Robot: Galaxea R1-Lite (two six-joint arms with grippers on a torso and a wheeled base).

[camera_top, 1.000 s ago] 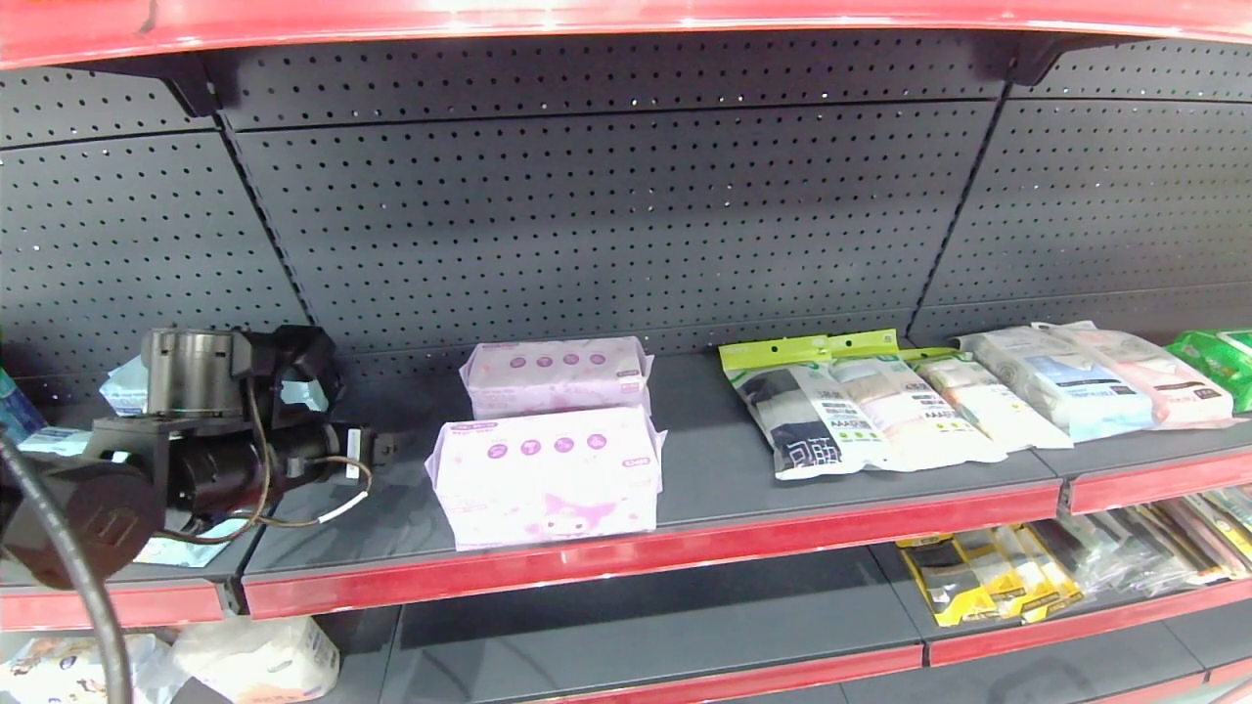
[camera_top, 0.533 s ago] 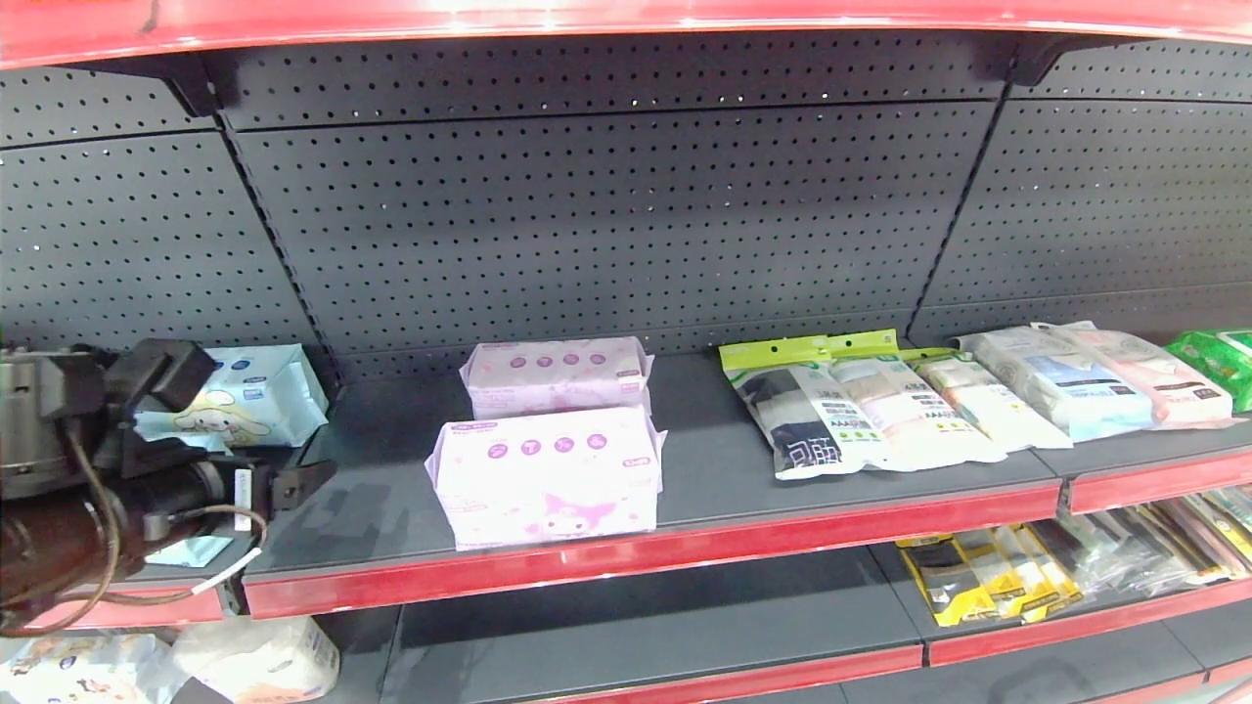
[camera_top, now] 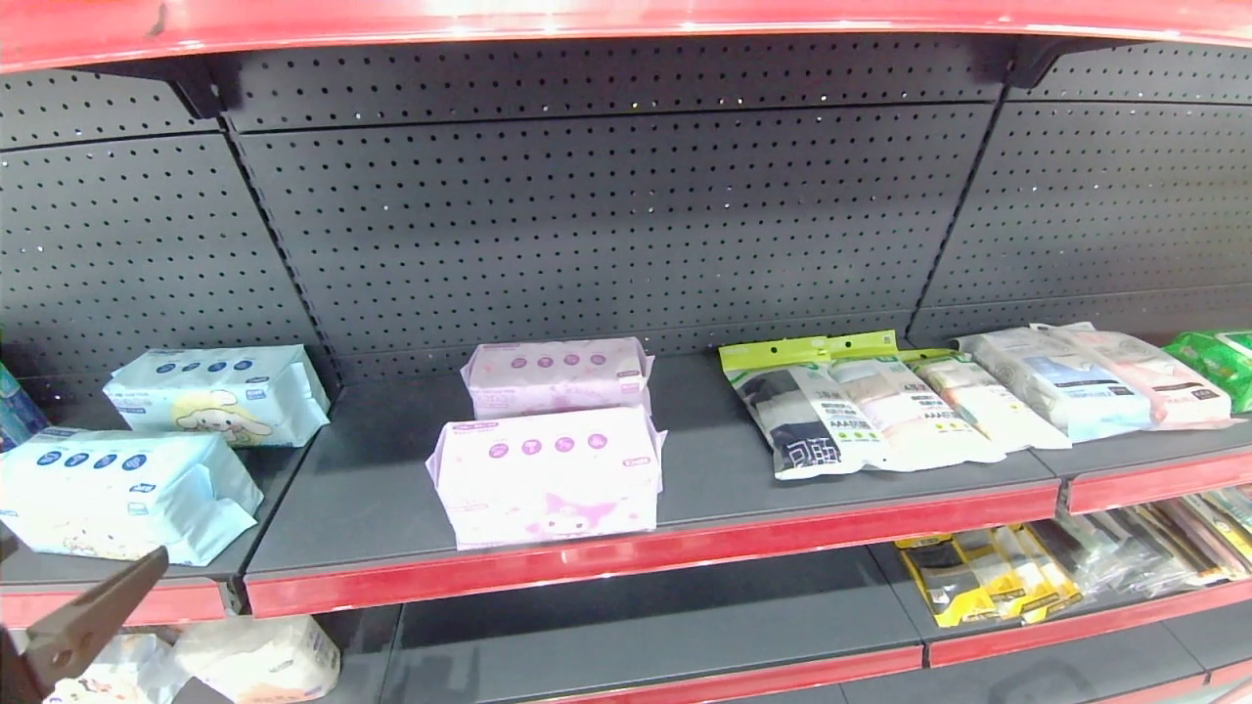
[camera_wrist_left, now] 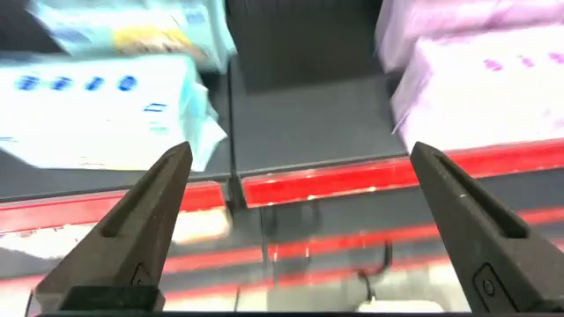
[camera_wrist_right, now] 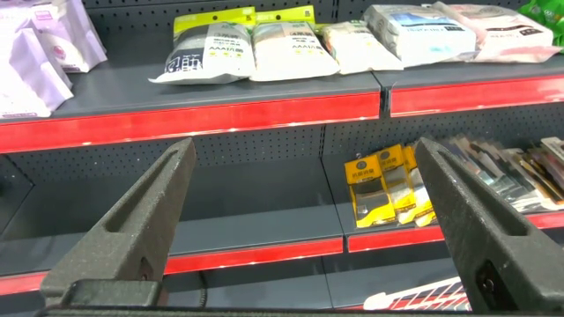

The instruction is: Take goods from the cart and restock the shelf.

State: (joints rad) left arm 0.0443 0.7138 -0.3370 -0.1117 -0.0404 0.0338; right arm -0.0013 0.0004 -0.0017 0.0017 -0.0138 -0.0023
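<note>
Shelf (camera_top: 646,548) with a red front lip and a black pegboard back (camera_top: 606,225) carries the goods. Left gripper (camera_wrist_left: 301,158) hangs just in front of the lip at the shelf's left end, jaws wide apart, nothing between them. One of its fingers (camera_top: 93,611) pokes in at the lower left corner of the head view.

Front blue tissue pack (camera_top: 117,494) lies in the left bay near the lip. Rear blue tissue pack (camera_top: 220,391) sits behind it against the pegboard, a gap between the two. Front pink tissue pack (camera_top: 548,474) sits mid-shelf at the lip, with the rear pink tissue pack (camera_top: 558,376) just behind; cannot tell if they touch.

Green-topped flat packs (camera_top: 851,411) lie side by side to the right, then white and pink soft packs (camera_top: 1076,376), then a green pack (camera_top: 1218,362) at the far right edge.

Right gripper (camera_wrist_right: 306,150) sits out in front of the shelving, facing the lower shelf (camera_top: 646,626), jaws spread wide and empty. Yellow-and-black packs (camera_top: 988,582) lie on the lower shelf at right, and a white soft pack (camera_top: 264,660) at lower left.
</note>
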